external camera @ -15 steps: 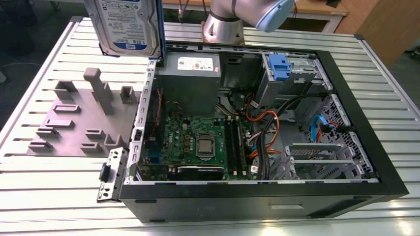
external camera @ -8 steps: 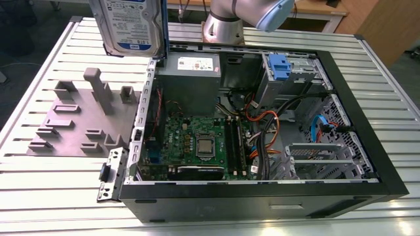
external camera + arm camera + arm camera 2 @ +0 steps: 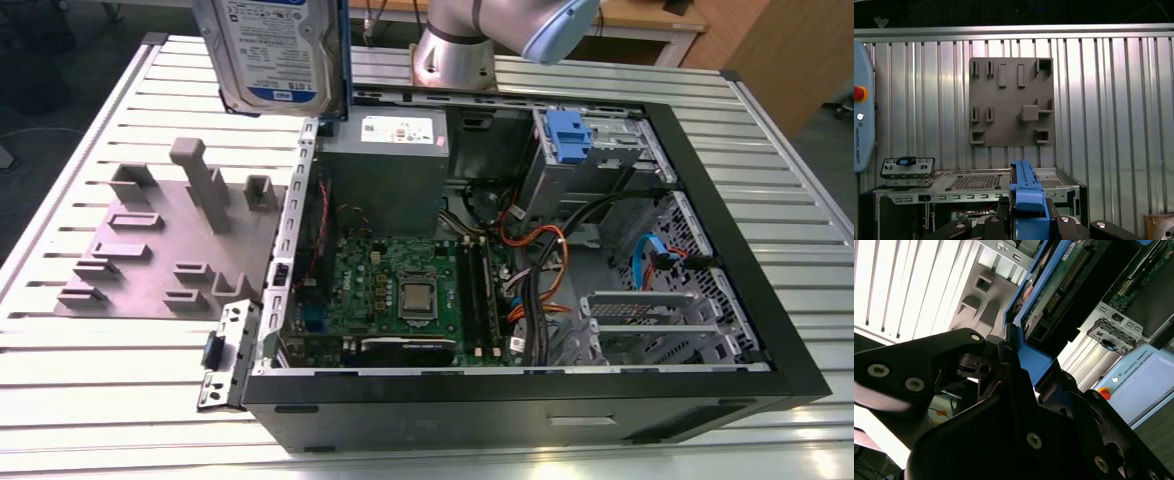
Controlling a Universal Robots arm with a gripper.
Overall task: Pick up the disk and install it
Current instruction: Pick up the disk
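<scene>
disk (image 3: 274, 50) — aloft | hand (image 3: 1026, 212) clamped on its blue-railed edges

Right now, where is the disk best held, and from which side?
By the blue rail at its upper end, from above, as the gripper does: the disk hangs upright, and the rail offers a narrow ridge to pinch, unlike the flat faces.

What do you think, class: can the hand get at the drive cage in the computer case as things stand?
Probably yes. The hand holds the disk raised clear of the computer case, whose side is off, so the drive cage looks open from above.
</scene>
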